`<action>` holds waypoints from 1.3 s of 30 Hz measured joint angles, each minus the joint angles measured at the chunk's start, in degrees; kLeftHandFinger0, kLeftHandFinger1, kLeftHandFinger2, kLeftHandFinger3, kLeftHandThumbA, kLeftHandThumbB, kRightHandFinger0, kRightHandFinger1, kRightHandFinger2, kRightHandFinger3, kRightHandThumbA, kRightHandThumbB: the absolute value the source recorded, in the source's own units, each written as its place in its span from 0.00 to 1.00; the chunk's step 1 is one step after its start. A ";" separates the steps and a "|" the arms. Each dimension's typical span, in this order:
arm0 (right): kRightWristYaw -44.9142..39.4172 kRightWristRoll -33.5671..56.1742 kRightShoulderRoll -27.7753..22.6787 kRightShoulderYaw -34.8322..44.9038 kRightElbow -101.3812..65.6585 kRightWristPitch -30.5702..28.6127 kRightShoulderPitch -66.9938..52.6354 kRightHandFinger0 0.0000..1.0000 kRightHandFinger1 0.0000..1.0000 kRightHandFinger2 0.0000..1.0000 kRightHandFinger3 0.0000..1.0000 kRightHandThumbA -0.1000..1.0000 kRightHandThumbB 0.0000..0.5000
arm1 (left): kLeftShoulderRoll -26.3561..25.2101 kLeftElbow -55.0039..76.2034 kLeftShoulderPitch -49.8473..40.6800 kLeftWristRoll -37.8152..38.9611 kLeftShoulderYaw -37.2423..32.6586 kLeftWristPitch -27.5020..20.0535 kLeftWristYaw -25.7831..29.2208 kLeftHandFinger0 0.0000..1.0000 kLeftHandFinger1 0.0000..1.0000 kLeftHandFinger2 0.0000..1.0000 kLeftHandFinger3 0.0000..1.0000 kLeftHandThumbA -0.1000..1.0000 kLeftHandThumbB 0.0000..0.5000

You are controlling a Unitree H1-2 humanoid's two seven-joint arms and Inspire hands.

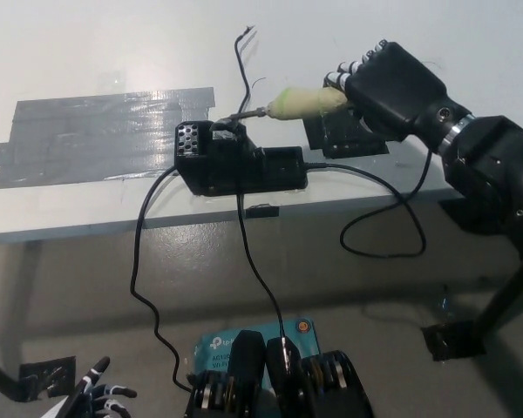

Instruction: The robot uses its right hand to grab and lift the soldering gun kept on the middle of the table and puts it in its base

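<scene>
The scene was brightly and evenly lit from above. The white worktop (96,52) looked slightly washed out, and the grey tape (96,135) carried a soft sheen. Beneath the worktop's edge the floor (87,287) lay in broad, soft shadow. Focus was fairly sharp throughout.

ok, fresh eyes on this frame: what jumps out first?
The black right robot hand at upper right, shut on the pale yellow-green soldering gun, its metal tip aimed left at the top of the black base near the table's front edge. Next, the wide grey tape patch on the white table at left. The left robot hand rests at bottom left.
</scene>
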State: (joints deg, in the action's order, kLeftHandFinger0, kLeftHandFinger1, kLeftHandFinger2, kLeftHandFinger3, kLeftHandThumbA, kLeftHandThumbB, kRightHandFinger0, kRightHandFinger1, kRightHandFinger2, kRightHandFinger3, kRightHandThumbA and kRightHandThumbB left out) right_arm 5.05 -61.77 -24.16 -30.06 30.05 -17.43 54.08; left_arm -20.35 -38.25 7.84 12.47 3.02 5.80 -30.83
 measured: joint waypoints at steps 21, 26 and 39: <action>-5.79 -0.04 0.32 0.71 -2.37 5.39 -2.89 0.00 0.02 0.49 0.45 0.00 0.40 | 0.02 1.15 -0.02 0.00 -0.11 0.95 0.02 0.00 0.11 0.33 0.48 0.93 1.00; -6.05 -0.23 1.31 0.78 -2.41 7.83 -2.87 0.00 0.03 0.55 0.31 0.00 0.29 | 0.02 1.15 -0.02 0.00 -0.17 1.09 0.02 0.00 0.12 0.36 0.49 0.94 1.00; -7.31 -0.07 1.54 -0.28 -2.43 8.72 -2.69 0.00 0.00 0.00 0.57 0.00 0.46 | 0.04 1.40 0.08 -0.12 -0.97 1.08 0.00 0.00 0.13 0.41 0.51 0.96 1.00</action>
State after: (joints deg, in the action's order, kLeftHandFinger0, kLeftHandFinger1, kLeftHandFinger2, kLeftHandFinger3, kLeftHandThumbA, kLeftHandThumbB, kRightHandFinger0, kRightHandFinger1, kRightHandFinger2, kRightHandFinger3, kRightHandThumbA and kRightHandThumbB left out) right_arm -2.26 -61.84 -22.62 -30.34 27.62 -8.72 51.39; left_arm -20.31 -36.85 7.92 12.36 2.05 6.88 -30.83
